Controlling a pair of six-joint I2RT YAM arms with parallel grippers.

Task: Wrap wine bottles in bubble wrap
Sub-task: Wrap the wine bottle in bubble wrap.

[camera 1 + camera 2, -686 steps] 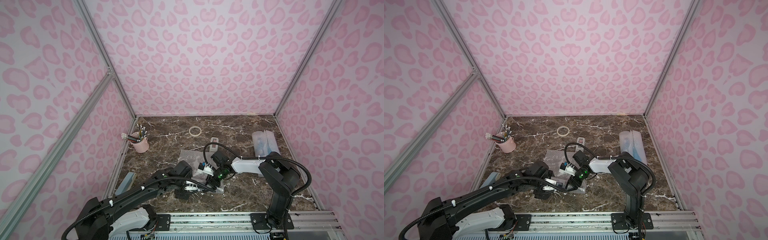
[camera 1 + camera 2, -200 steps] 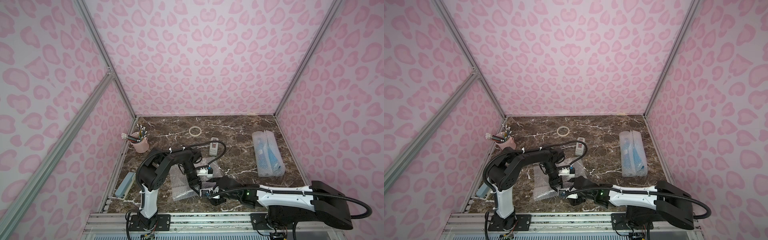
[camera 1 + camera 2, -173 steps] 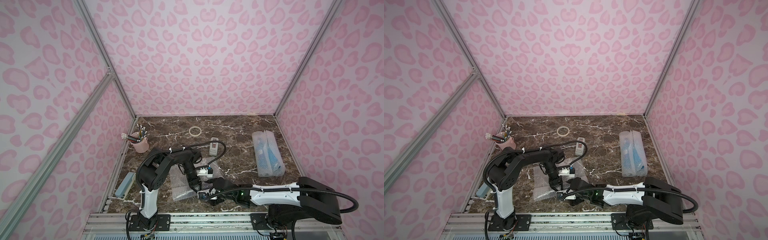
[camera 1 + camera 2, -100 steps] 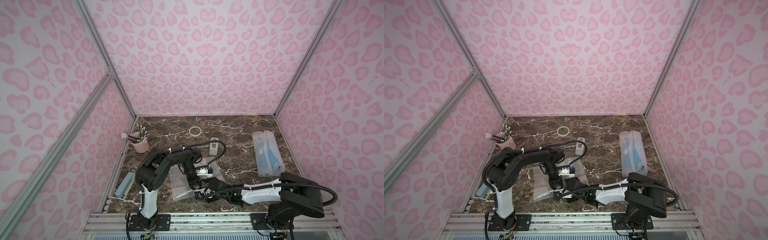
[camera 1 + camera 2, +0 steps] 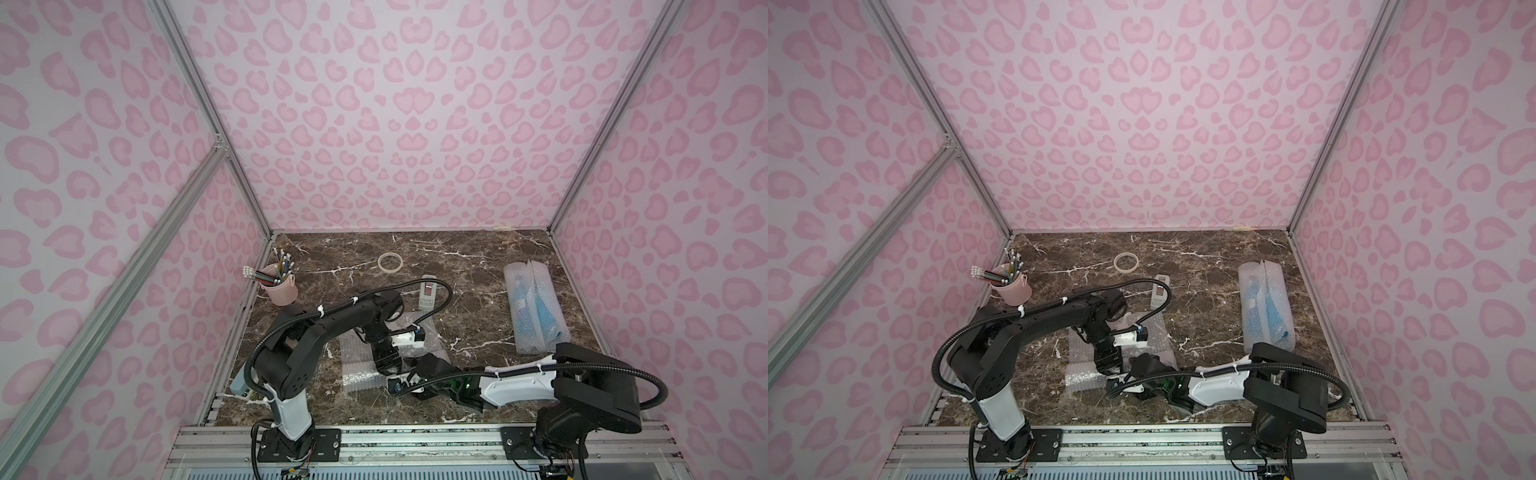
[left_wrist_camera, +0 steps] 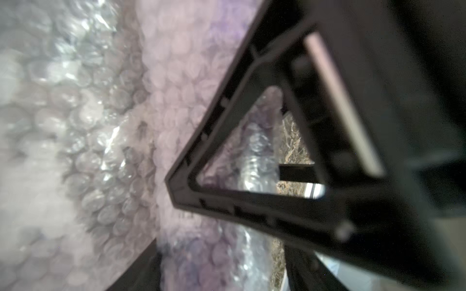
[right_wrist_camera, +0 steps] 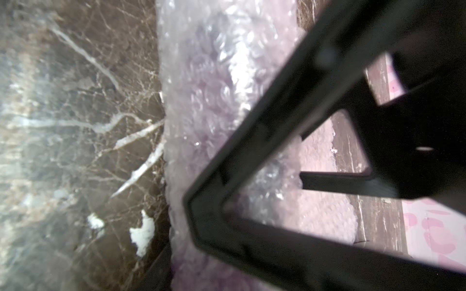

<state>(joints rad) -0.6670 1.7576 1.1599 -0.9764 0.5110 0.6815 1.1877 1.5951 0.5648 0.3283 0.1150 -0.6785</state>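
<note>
A purple-tinted wine bottle rolled in bubble wrap (image 6: 176, 105) (image 7: 214, 83) lies at the centre front of the marble table, on a flat sheet of bubble wrap (image 5: 355, 365) (image 5: 1084, 370). My left gripper (image 5: 390, 363) (image 5: 1108, 363) (image 6: 219, 267) straddles this bundle from above, open, with marble showing beside one finger. My right gripper (image 5: 405, 376) (image 5: 1129, 374) comes in low from the right and is shut on the same bundle. Two blue bottles lie wrapped (image 5: 534, 309) (image 5: 1264, 309) at the right.
A pink cup of pencils (image 5: 279, 286) stands at the back left. A pale tape roll (image 5: 390, 262) and a small white device (image 5: 428, 293) lie behind the arms. A grey-blue block (image 5: 239, 384) sits at the table's left front edge.
My right gripper has hardly moved from its place at the bundle, its jaws about as wide as before. The left jaws have narrowed over the bundle.
</note>
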